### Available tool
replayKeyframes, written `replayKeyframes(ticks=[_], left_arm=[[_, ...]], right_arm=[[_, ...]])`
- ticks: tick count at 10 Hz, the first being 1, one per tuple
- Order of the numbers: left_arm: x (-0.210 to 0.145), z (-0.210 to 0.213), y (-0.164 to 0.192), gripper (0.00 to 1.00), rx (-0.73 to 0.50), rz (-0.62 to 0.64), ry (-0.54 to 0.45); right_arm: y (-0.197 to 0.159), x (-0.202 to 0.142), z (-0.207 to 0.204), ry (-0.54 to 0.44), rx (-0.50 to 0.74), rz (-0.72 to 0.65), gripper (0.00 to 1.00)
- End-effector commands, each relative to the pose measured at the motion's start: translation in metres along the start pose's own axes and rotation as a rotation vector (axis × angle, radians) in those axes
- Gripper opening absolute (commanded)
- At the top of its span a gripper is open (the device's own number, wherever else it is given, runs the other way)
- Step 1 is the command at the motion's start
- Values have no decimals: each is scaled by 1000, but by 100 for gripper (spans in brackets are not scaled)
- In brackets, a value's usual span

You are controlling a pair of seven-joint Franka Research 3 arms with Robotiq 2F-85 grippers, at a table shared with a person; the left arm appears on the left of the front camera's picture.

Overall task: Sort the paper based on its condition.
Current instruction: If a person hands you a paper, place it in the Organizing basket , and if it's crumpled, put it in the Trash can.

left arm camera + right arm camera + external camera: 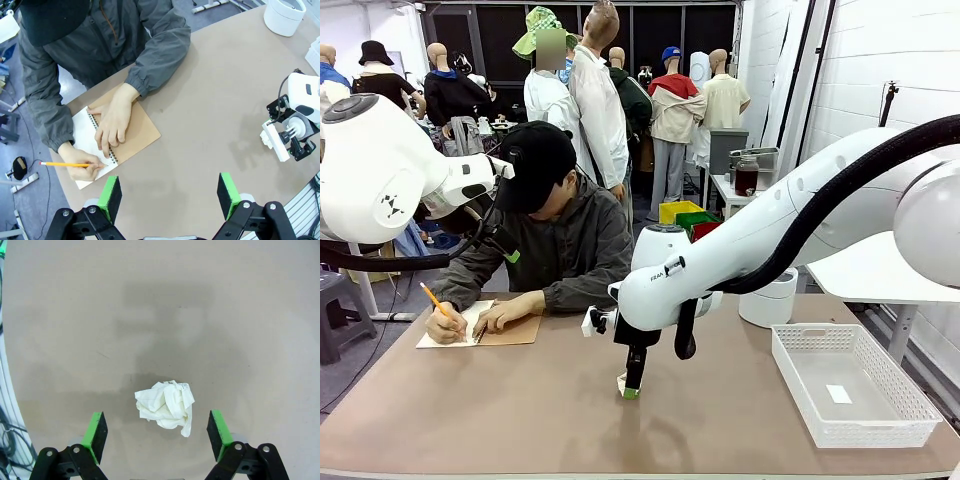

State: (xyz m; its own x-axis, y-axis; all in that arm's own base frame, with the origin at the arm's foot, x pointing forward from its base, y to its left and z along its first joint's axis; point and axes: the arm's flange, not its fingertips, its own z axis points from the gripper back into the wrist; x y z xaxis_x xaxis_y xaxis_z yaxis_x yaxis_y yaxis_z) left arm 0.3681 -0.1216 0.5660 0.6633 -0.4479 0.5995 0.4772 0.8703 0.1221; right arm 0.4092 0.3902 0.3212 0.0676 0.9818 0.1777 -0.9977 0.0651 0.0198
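- right hand spread wide, crumpled paper sitting on the worktop right between its fingers, not gripped
- left hand wide open too, hanging above the worktop near the notebook

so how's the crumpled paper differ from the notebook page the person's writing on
The crumpled paper is scrunched into a ball; the notebook page lies flat. The crumpled paper is loose on the table; the notebook page is spiral-bound to a brown cover. The crumpled paper sits between the open right gripper's fingers; the notebook page is held down by the person's hand, with a pencil on it. Both are white.
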Motion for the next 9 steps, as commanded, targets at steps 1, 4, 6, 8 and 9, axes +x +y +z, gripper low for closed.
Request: replayKeyframes(ticks=[1,4,6,8,9], left_arm=[[0,1,1,100,-2,3,5],[0,1,1,100,-2,3,5],[0,1,1,100,-2,3,5],[0,1,1,100,-2,3,5],[0,1,1,100,-2,3,5]], right_arm=[[-6,6,-3,31,-7,-2,100],[-10,10,-9,35,-22,-7,100],[-12,12,-11,33,-17,-10,100],[-13,13,-14,39,-14,-10,100],[-14,14,-15,39,-14,-7,100]])
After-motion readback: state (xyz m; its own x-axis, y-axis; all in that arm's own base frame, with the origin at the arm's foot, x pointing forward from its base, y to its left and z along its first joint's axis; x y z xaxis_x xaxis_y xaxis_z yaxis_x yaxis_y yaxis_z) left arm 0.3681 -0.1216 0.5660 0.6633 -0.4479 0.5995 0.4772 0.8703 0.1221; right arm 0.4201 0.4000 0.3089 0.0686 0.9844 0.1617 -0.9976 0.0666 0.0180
